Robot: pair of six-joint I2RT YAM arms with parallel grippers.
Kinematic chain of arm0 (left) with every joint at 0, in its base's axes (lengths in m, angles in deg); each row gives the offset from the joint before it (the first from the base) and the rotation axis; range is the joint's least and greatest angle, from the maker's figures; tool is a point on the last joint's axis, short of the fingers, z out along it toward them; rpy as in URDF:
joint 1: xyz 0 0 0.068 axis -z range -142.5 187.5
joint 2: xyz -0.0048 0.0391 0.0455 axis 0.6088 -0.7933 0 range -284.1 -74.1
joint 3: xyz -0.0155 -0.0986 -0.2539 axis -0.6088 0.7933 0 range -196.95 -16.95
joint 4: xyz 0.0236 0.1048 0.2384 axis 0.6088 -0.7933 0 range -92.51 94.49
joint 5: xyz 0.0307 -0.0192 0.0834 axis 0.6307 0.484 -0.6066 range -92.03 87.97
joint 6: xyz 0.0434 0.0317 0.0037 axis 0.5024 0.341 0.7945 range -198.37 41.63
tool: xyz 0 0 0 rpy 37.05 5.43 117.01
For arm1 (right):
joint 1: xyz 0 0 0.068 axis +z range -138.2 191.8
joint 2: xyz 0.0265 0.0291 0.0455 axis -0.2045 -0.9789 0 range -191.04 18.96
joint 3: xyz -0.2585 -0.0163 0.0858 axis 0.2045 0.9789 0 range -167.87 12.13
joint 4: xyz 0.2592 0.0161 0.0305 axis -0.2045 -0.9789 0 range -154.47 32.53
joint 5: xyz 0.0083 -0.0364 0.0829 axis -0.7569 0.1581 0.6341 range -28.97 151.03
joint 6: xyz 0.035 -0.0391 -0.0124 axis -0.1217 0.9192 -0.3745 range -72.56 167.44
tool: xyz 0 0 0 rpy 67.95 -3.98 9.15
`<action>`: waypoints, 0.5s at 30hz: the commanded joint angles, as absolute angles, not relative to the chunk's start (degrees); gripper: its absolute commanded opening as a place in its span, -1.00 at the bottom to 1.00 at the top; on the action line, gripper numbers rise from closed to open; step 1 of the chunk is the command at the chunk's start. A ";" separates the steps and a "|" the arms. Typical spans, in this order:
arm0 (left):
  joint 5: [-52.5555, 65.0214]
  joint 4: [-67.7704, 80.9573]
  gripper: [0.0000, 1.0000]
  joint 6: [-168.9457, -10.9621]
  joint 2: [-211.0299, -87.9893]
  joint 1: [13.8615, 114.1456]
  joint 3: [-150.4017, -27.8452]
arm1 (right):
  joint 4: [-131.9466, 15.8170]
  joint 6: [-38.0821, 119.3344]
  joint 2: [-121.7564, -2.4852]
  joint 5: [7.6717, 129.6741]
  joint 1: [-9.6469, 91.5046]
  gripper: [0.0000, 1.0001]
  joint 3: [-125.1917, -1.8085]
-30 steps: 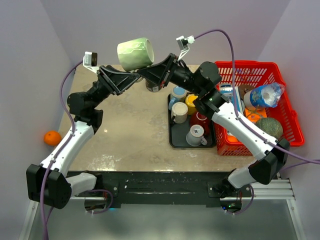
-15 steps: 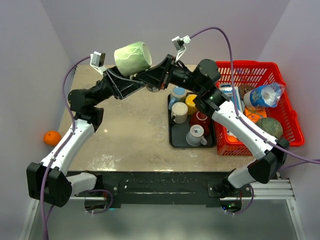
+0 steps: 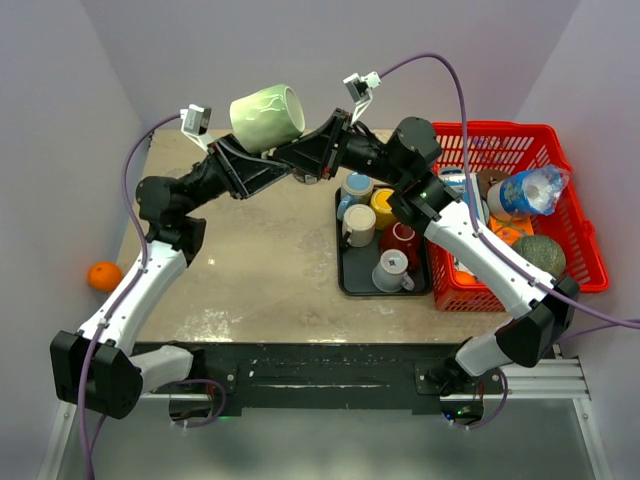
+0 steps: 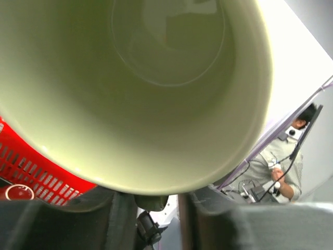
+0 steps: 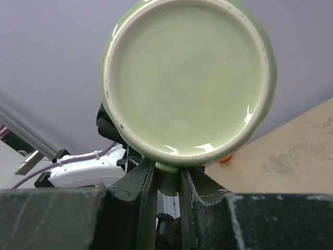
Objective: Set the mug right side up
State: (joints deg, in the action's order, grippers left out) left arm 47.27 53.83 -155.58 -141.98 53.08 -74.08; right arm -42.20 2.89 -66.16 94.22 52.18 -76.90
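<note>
If the right fingers let go before the other side holds firmly, the green mug, sideways in the air over the counter at 11 o'clock, would drop. They clamp its handle, with the mug at their 12 o'clock. I cannot tell whether the left fingers grip; the mug's mouth is at their 12 o'clock.

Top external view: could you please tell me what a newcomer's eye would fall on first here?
A green mug hangs on its side above the table's far edge, where both arms meet; the right arm's jaws pinch its handle. At right, a black tray of mugs sits beside a full red basket, and an orange lies beyond the table's left edge.
</note>
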 commanded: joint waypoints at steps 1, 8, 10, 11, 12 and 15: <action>42.54 52.66 -0.15 -152.47 -139.06 53.15 -74.96 | -39.45 4.81 -63.13 96.36 52.58 -1.00 -78.57; 41.47 52.83 -0.34 -153.08 -138.53 52.62 -73.99 | -40.16 5.60 -62.34 96.36 52.50 -1.00 -78.04; 41.83 53.79 -0.61 -153.78 -138.97 52.62 -74.17 | -40.07 5.43 -62.43 96.45 52.50 -1.00 -77.69; 42.00 53.97 -0.74 -153.87 -139.14 52.62 -74.17 | -40.07 5.43 -62.43 96.54 52.58 -1.00 -77.60; 42.18 53.97 -0.87 -153.79 -139.32 52.62 -74.43 | -40.07 5.43 -62.51 96.54 52.50 -1.00 -77.52; 42.36 53.01 -1.00 -152.74 -139.41 52.62 -74.70 | -40.24 5.69 -62.51 96.36 52.58 -1.00 -77.34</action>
